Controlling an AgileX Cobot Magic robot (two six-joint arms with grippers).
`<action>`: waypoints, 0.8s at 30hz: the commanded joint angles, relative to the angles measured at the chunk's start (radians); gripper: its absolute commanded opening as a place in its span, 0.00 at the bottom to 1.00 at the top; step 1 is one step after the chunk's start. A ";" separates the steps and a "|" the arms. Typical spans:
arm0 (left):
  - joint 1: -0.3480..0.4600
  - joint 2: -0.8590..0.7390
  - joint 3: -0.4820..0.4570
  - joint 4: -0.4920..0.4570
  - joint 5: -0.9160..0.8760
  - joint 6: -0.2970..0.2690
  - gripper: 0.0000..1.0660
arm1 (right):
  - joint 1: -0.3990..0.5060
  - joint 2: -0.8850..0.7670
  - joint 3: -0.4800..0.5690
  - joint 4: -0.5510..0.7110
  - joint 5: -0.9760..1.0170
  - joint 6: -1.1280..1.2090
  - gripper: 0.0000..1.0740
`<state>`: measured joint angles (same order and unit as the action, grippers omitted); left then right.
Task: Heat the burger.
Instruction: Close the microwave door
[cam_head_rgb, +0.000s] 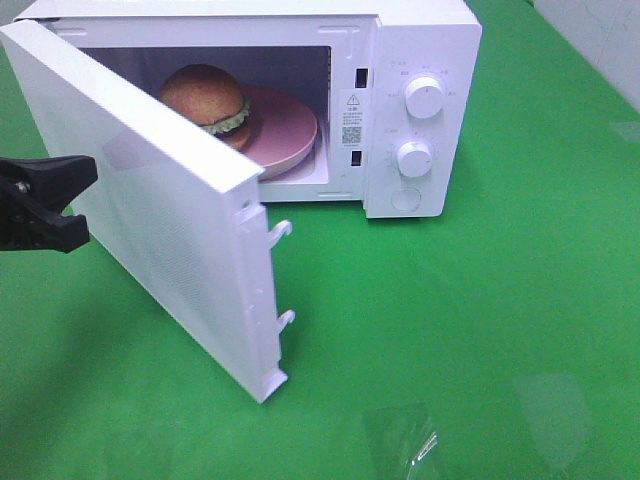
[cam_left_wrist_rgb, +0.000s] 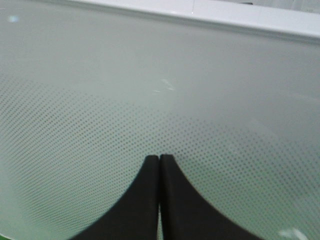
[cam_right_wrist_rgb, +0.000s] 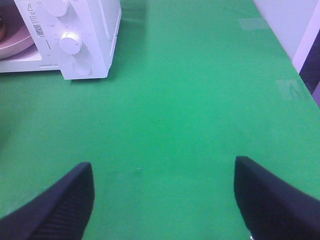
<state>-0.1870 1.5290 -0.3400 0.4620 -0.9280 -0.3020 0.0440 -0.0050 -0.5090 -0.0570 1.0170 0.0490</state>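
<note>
left claw (cam_left_wrist_rgb: 159, 159) closed, right claw (cam_right_wrist_rgb: 163, 163) wide, empty

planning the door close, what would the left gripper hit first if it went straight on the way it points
Most likely the dotted outer face of the white microwave's open door, just ahead of the shut black left gripper; contact is unclear.

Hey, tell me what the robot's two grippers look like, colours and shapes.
Both are plain black. The left gripper has smooth matte jaws, broad at the base and curving in to narrow tips; from the high camera its body looks dark and angular. The right gripper has jaws with rounded tips and a fine woven-looking texture. No cables, labels or markings show on either.
</note>
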 joint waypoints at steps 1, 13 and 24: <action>-0.020 0.016 -0.025 -0.017 -0.015 0.004 0.00 | -0.009 -0.024 0.002 -0.004 -0.015 0.006 0.71; -0.156 0.116 -0.152 -0.155 0.035 0.051 0.00 | -0.009 -0.024 0.002 -0.004 -0.015 0.006 0.71; -0.267 0.205 -0.275 -0.343 0.092 0.152 0.00 | -0.009 -0.024 0.002 -0.004 -0.015 0.006 0.71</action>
<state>-0.4470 1.7340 -0.6060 0.1360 -0.8410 -0.1610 0.0440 -0.0050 -0.5090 -0.0570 1.0170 0.0490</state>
